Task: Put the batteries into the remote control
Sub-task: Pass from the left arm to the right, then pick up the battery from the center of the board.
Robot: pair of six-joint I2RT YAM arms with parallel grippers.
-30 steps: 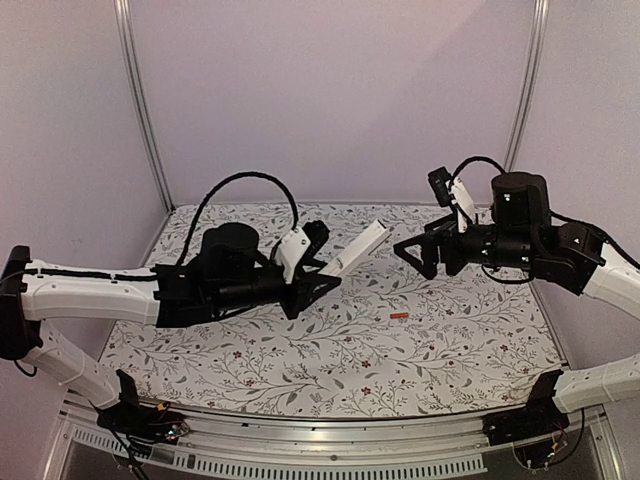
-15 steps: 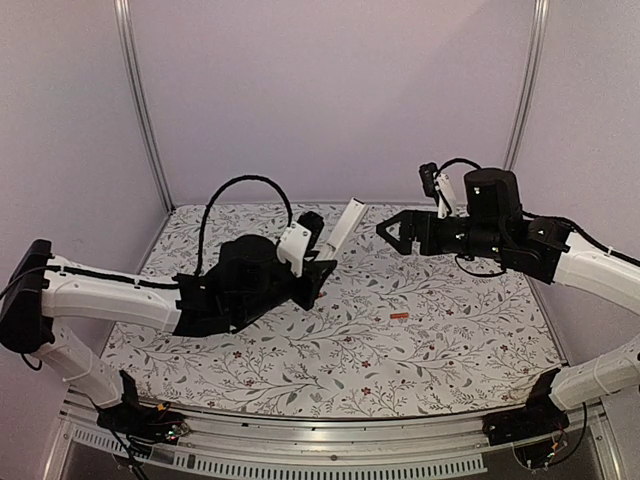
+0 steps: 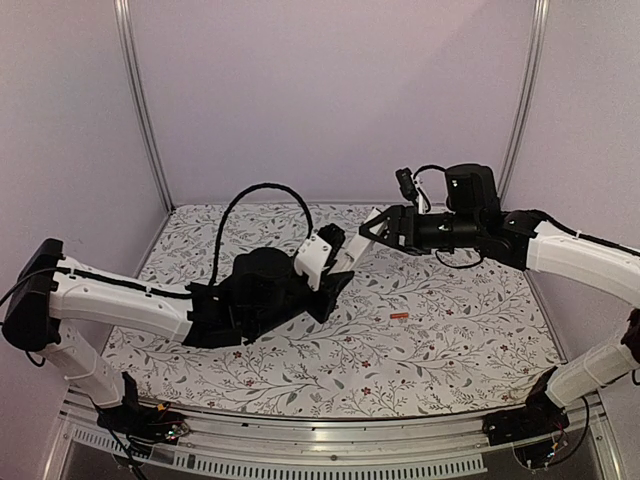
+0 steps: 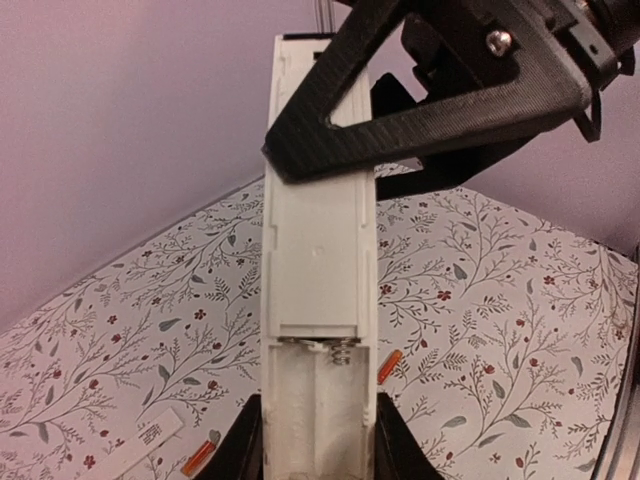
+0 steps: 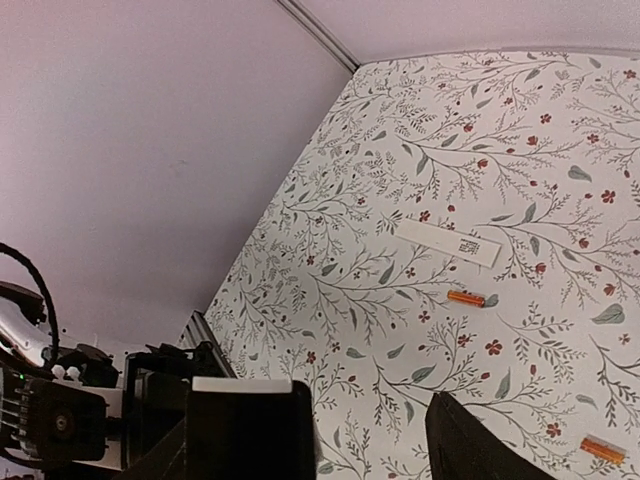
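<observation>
White plastic, the remote control (image 4: 318,260) stands upright, clamped at its lower end by the left gripper (image 4: 320,445), battery bay open. One finger of the right gripper (image 3: 368,228) crosses its top, jaws apart. Beyond, two batteries (image 4: 388,365) lie on the floral table (image 4: 500,300).

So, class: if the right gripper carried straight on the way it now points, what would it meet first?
The remote control, held up by the left gripper. The right gripper is at its upper end, though whether they touch is unclear.
</observation>
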